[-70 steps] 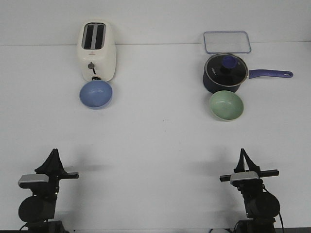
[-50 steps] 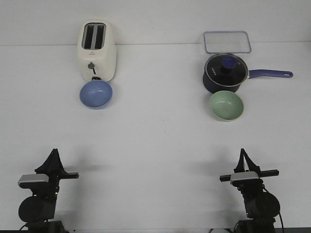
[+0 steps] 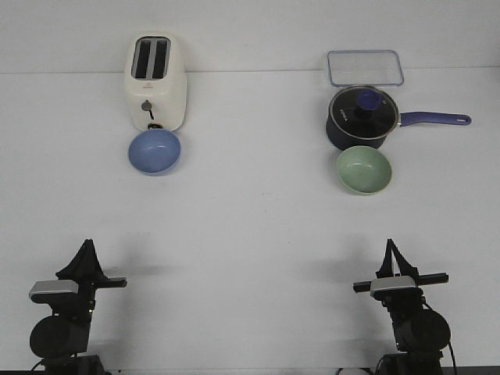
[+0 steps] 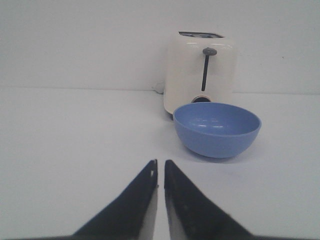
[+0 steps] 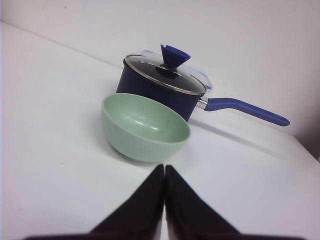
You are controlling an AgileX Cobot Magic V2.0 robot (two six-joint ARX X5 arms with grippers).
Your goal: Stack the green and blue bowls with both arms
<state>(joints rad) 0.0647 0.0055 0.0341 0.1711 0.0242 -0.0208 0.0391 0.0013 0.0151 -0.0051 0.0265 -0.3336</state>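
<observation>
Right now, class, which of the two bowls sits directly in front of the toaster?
The blue bowl, on the robot's left, sits just in front of the cream toaster. The green bowl sits in front of the lidded saucepan instead.

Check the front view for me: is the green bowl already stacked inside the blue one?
No, the green bowl sits alone in front of the saucepan, far across the table from the blue bowl by the toaster.

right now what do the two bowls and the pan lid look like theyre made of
The small round periwinkle blue bowl and the pale sage green bowl look like glossy plastic or melamine: uniform colour, soft highlights inside; glazed ceramic can't be ruled out. The round see-through lid on the dark blue saucepan looks like glass with a metal rim and a blue knob, probably plastic or silicone.
</observation>
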